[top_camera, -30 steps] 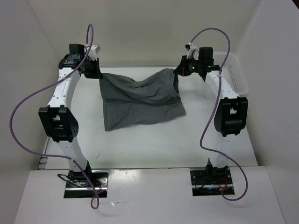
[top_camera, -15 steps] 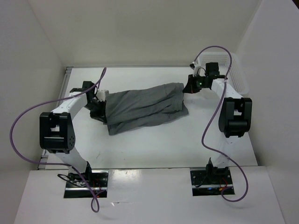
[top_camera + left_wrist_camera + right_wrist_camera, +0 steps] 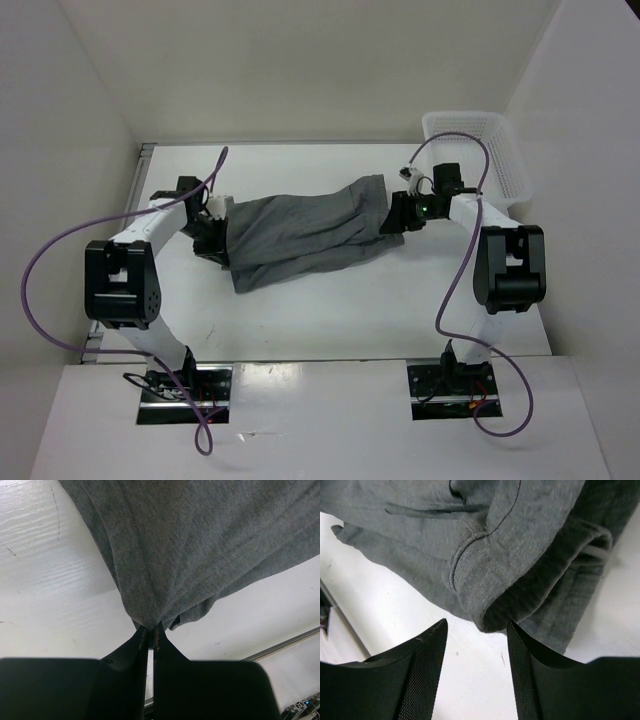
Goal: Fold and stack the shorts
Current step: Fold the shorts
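the shorts (image 3: 305,235) lie bunched in the middle of the table (image 3: 330,320), strung between my two grippers. the left gripper (image 3: 150,632) is pinched tight on a gathered corner of the cloth, with folds fanning out from the tips. the right gripper (image 3: 476,630) has its fingers spread; a rolled hem edge sits just at the gap, not clamped. the cloth looks light, soft and limp. i judge it will sag and crease wherever it is unsupported, and may slide a little on the smooth top. it wants holding at corners or along a hem, with both layers in the pinch. the long axis runs left to right on a slant, the left end nearer the bases and the right end farther, toward the basket (image 3: 470,135). i cannot tell which end is the waistband.
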### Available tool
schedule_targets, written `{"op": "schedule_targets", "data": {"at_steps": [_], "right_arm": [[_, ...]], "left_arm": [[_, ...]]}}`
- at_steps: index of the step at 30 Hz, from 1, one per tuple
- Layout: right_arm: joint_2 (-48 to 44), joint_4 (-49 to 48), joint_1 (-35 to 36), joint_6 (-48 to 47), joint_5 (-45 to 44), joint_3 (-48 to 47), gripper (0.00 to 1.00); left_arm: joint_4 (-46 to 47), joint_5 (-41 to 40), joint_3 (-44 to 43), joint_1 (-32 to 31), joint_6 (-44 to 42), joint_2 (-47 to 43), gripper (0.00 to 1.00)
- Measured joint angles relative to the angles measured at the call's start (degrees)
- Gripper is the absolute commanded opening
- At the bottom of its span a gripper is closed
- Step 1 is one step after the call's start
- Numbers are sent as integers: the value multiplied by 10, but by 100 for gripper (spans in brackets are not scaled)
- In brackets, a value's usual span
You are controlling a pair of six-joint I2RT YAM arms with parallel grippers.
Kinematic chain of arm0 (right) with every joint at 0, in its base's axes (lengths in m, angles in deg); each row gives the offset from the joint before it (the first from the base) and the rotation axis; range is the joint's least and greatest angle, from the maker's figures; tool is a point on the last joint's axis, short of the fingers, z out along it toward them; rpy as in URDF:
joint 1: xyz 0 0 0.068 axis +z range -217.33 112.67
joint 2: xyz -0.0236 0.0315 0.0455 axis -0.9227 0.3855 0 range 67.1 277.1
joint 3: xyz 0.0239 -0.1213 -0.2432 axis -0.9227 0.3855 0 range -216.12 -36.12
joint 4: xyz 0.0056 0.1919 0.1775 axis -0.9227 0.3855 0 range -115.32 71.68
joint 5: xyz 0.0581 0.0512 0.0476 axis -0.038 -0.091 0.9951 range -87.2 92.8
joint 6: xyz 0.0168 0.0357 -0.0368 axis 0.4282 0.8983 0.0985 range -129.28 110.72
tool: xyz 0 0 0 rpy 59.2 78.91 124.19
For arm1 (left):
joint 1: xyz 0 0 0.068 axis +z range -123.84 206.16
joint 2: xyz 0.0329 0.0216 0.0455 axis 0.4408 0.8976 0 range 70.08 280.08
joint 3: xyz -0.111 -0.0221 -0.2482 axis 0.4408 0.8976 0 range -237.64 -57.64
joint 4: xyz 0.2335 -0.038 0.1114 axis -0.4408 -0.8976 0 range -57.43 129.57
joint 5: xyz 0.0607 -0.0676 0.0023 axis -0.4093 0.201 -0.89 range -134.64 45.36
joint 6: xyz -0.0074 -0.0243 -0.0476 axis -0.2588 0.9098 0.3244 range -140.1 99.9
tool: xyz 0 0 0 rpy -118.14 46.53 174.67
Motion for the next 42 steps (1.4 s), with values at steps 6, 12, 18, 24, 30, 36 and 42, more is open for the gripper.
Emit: {"op": "schedule_targets", "data": {"at_steps": [6, 12, 18, 24, 30, 36, 42], "right_arm": [[9, -24, 0, 32, 0, -17, 57], [37, -50, 5, 37, 7, -58, 49], [69, -54, 45, 42, -12, -62, 32], [90, -56, 62, 76, -16, -84, 0], [115, -60, 62, 92, -22, -172, 0], [163, -58, 60, 62, -60, -359, 0], [115, -46, 45, -24, -53, -331, 0]], "left_arm": [[0, 3, -6, 0, 0, 9, 0], [0, 6, -19, 0, 0, 13, 0], [-1, 6, -30, 0, 0, 18, 0], [-4, 12, -61, 0, 0, 39, 0], [-15, 24, -137, 10, 0, 79, 0], [-18, 10, -315, 18, 0, 90, 0], [18, 10, -235, 16, 0, -14, 0]]}}
